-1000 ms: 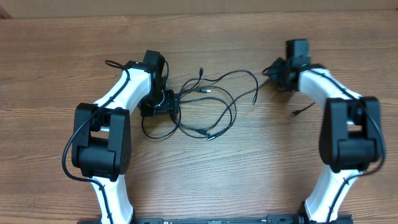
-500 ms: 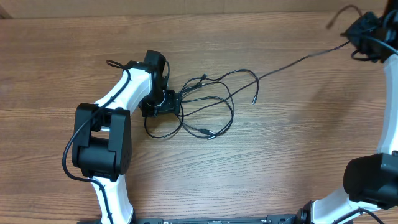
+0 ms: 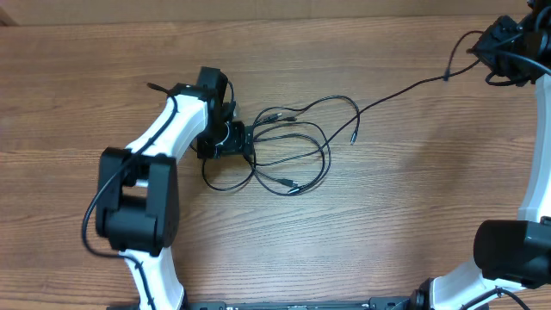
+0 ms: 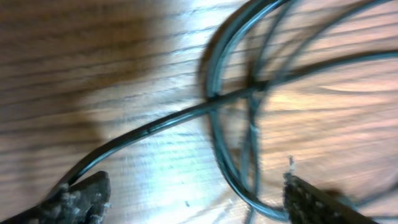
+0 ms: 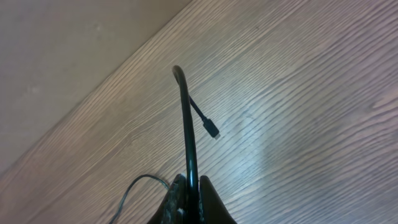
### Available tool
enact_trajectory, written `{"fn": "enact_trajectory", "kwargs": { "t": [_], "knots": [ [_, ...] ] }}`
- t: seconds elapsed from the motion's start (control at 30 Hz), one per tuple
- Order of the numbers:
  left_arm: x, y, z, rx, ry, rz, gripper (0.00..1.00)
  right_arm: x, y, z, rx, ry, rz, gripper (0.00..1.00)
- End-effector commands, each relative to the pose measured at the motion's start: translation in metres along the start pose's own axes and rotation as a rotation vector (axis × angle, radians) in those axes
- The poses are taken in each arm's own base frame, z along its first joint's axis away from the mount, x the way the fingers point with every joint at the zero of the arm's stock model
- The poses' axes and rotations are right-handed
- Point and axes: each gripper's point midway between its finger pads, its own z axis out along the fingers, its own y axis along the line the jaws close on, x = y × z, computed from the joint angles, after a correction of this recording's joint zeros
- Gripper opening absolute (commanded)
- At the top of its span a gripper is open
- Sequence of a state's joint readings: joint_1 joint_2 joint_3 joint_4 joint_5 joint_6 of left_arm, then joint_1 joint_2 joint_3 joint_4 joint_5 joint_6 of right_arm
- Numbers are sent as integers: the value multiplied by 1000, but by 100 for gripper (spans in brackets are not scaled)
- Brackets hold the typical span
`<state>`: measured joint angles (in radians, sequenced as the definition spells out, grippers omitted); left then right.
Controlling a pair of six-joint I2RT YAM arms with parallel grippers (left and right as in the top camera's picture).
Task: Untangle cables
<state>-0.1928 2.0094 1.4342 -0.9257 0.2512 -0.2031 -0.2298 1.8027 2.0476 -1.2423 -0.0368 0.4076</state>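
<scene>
Over at the far right, my right gripper (image 3: 502, 41) clamps one thin, limp cable (image 3: 405, 89) running back to the tangle (image 3: 291, 138) at centre, where my left gripper (image 3: 231, 139) hangs spread; I'd grab a loose loop.

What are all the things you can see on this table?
tangled cables: several, too knotted to count, black, in the middle of the table next to the left gripper
stretched cable: one, black, running from the tangle to the far right of the table, with a small plug loose at its end
table: one, brown wood, under everything
left arm: one, white and black, on the left; left gripper open over the tangle's left edge
right arm: one, white and black, on the right; right gripper shut on the stretched cable
</scene>
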Motion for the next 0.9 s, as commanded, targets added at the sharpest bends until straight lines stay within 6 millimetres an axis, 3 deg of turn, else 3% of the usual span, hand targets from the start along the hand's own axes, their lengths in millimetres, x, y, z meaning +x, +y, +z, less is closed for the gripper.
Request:
{"fn": "enact_trajectory", "kwargs": {
  "t": [0.0, 0.13, 0.3, 0.47, 0.57, 0.73, 0.87],
  "knots": [
    [-14, -6, -66, 29, -175, 30, 95, -20, -7, -19, 35, -91, -7, 4],
    [-12, 5, -84, 29, -197, -15, 97, -40, -9, -50, 58, -199, -1, 4],
    [-4, 11, -79, 27, -153, -60, 100, -58, 5, -102, -14, -324, 28, 4],
    [5, -6, -68, 102, -92, -47, 100, -58, 29, -148, -163, -374, 12, 4],
    [11, -22, -59, 176, -50, -35, 100, -51, 38, -157, -221, -360, -2, 4],
    [27, -58, -39, 329, 58, 0, 95, -47, 38, -153, -225, -333, -3, 4],
    [39, -65, -12, 296, 135, 18, 94, -46, 38, -153, -224, -333, -3, 4]
  ]
}}
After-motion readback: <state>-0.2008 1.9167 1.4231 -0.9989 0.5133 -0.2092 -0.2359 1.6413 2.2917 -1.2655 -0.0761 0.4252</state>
